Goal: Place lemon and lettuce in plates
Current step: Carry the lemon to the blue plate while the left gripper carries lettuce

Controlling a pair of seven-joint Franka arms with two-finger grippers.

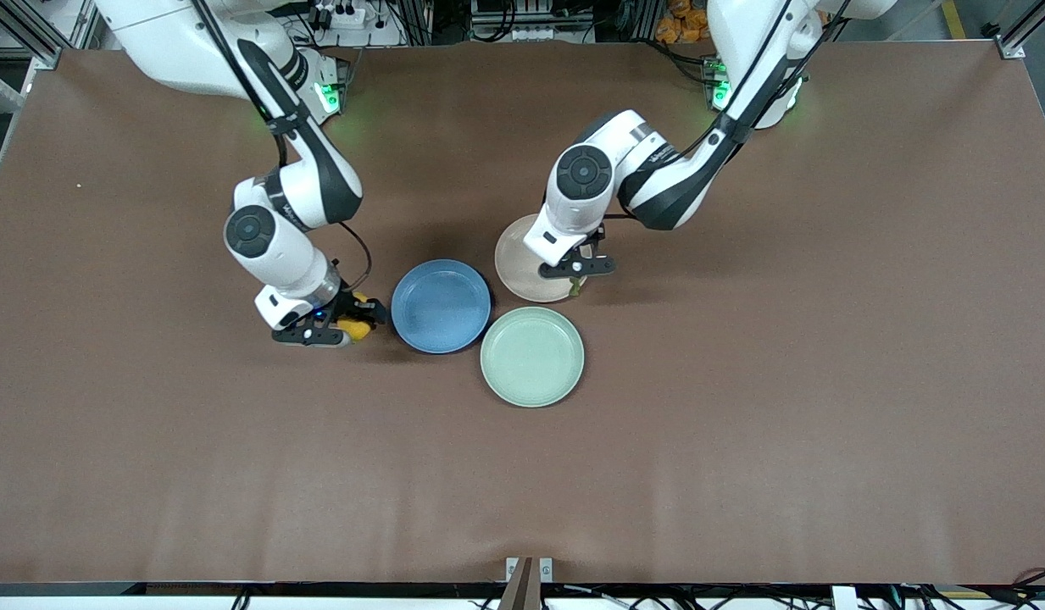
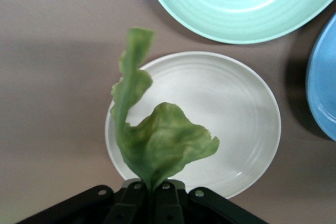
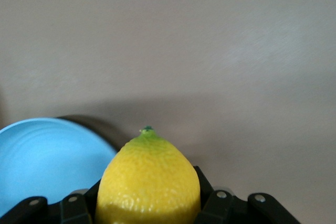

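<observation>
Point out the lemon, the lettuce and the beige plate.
lemon (image 3: 148,182), right wrist view, middle of its yellow skin.
lettuce (image 2: 160,145), left wrist view, broad lower part of the leaf.
beige plate (image 2: 231,108), left wrist view, bare inner surface.

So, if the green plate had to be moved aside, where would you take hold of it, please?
Probably the rim nearest the front camera, from above, one jaw inside, one outside: the green plate lies flat, and the blue plate and beige plate crowd its farther edge. The left gripper holds lettuce over the beige plate; right gripper holds the lemon beside the blue plate.
</observation>
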